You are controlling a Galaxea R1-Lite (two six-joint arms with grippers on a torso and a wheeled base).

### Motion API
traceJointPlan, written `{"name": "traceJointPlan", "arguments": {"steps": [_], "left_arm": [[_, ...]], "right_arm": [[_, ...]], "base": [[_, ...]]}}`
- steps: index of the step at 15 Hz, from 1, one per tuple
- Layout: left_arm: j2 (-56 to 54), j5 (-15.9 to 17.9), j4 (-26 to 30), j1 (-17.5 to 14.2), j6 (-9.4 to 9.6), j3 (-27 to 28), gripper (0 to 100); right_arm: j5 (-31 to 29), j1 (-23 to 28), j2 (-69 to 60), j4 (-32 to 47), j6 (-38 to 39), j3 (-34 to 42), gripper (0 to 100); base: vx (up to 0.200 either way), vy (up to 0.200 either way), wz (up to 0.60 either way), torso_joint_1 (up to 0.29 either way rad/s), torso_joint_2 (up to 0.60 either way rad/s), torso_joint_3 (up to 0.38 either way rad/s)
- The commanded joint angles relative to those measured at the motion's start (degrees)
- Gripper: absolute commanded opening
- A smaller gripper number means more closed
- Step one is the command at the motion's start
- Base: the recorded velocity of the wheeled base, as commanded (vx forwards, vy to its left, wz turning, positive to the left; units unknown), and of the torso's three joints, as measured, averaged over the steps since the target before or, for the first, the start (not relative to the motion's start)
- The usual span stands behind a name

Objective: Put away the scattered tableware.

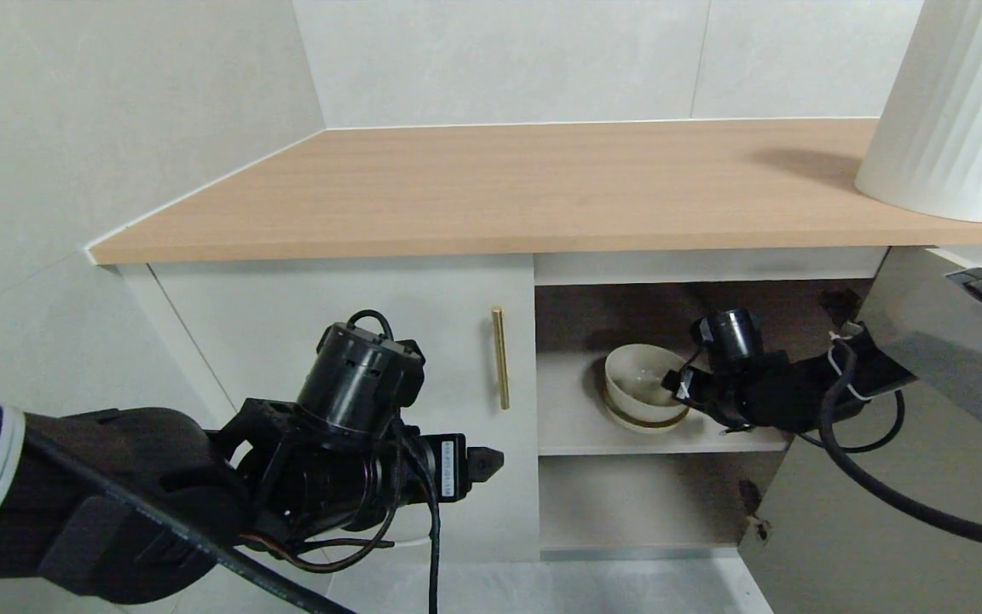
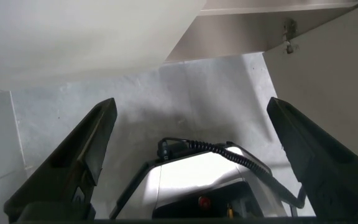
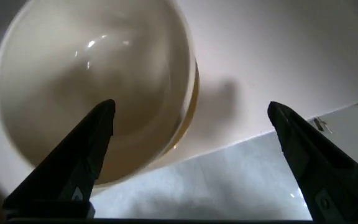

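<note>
Jaws spread wide on the right gripper (image 1: 684, 389), which sits inside the open cabinet at the bowl's (image 1: 640, 388) right-hand rim. They pinch nothing. The cream bowl, stacked on another dish with a gold-brown rim, stands upright on the middle shelf (image 1: 568, 431), just right of the shut door with the brass handle (image 1: 499, 358).

From the right wrist camera the bowl (image 3: 92, 87) is not centred in the gap. It lies off toward one finger (image 3: 86, 155), its rim crossing behind that finger's tip, while the other finger (image 3: 309, 162) hangs over bare shelf. I cannot tell whether that near finger touches the rim.

To my eye the bowl is already placed, so the step in hand is getting clear of it. The arm should draw straight back out of the opening with the jaws held apart, so the near finger doesn't drag the bowl toward the shelf edge, and it should mind the open door (image 1: 934, 358) on the right.

The left gripper (image 1: 484, 463) hangs low before the shut door with its jaws apart too, empty, over the floor (image 2: 185, 93).
</note>
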State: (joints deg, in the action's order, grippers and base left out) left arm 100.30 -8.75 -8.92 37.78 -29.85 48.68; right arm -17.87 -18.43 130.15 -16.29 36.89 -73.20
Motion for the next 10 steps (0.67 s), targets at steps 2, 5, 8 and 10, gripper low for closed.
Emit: {"name": "traceJointPlan", "arguments": {"steps": [2, 5, 8, 10], "left_arm": [[-3.4, -0.1, 0.1, -1.7, 0.94, -0.2, 100], [-12.0, -0.4, 0.3, -5.8, 3.93, -2.7, 100], [-22.0, -0.3, 3.6, -7.4, 6.74, -6.1, 100], [-26.0, -0.3, 5.8, -7.7, 8.5, -7.5, 100]], "right_arm": [[2.8, -1.7, -8.7, 3.0, -0.3, 5.1, 100], [8.8, -5.4, -22.3, 9.2, -5.1, 12.4, 100], [9.7, -7.8, -35.6, 13.6, -8.1, 18.4, 100], [9.6, -7.8, -42.2, 19.0, -8.9, 20.9, 100]], "base": [[0.0, 0.0, 0.0, 0.0, 0.0, 0.0], [0.0, 0.0, 0.0, 0.0, 0.0, 0.0], [0.0, 0.0, 0.0, 0.0, 0.0, 0.0], [0.0, 0.0, 0.0, 0.0, 0.0, 0.0]]}}
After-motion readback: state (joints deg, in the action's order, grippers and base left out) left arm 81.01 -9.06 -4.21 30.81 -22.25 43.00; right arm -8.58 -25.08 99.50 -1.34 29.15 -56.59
